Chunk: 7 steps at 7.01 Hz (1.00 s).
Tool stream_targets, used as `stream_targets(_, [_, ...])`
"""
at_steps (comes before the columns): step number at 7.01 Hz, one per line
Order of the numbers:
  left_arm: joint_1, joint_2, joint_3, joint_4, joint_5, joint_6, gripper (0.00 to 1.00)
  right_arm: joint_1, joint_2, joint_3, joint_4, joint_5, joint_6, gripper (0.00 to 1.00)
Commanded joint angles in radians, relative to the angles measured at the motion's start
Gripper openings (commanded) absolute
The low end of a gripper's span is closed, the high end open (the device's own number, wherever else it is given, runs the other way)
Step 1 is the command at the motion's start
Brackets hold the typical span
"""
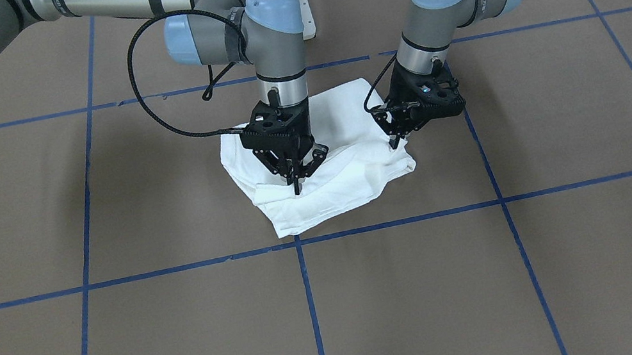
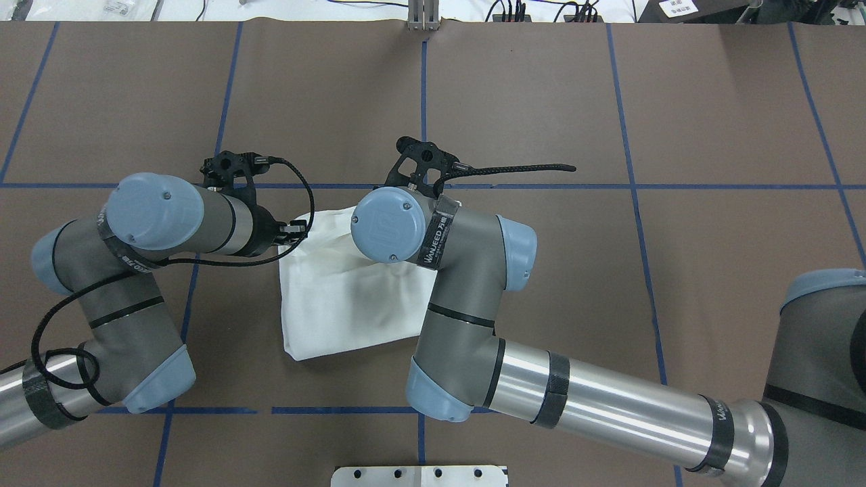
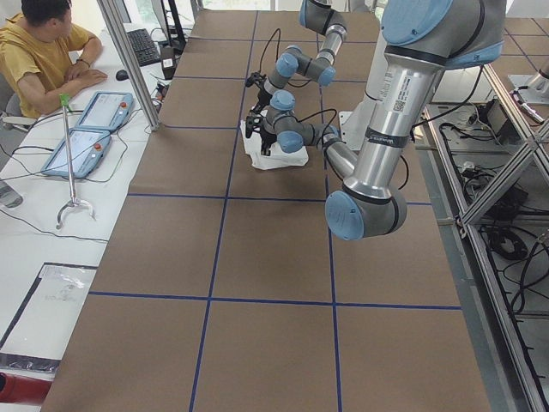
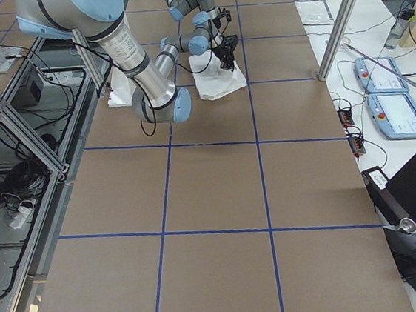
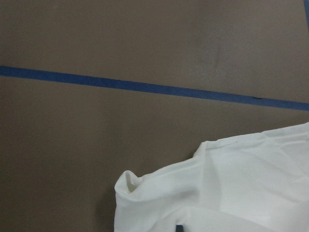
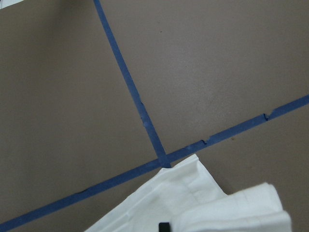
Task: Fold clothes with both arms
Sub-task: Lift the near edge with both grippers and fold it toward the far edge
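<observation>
Jaws on the right gripper [image 1: 295, 182] and left gripper [image 1: 395, 140] both look clenched on the shirt [image 1: 355, 176], folded near the middle of the table's [image 1: 126, 354] depth. Uneven pulling could drag layers apart or let thin fabric slip.

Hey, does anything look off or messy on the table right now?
The folded shirt sits crooked to the blue tape lines, and its layers don't line up, with wrinkled edges. Nothing looks torn or spilled.
</observation>
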Motion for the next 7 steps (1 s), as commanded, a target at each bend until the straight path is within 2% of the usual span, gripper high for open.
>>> stream_targets(1, [0.004,0.000,0.021,0.000,0.000,-0.001,0.02,0.000,-0.008,-0.016,0.027,-0.001,-0.001,0.14])
stream_targets(2, [0.009,-0.002,0.032,0.000,0.000,-0.001,0.10,0.000,-0.010,-0.016,0.027,-0.001,-0.004,0.29])
stream_targets(4, [0.011,-0.008,0.055,0.000,0.000,-0.001,0.10,0.000,-0.010,-0.016,0.029,-0.001,-0.004,0.43])
stream_targets(5, [0.011,-0.009,0.052,-0.002,0.000,0.001,0.54,0.000,-0.011,-0.016,0.029,-0.001,-0.009,0.77])
stream_targets(6, [0.000,-0.009,0.032,0.000,-0.001,0.062,1.00,0.002,-0.002,-0.008,0.033,-0.001,-0.044,0.99])
stream_targets(7, [-0.052,-0.005,-0.017,0.014,-0.011,0.205,1.00,0.005,0.003,-0.002,0.055,0.002,-0.056,0.99])
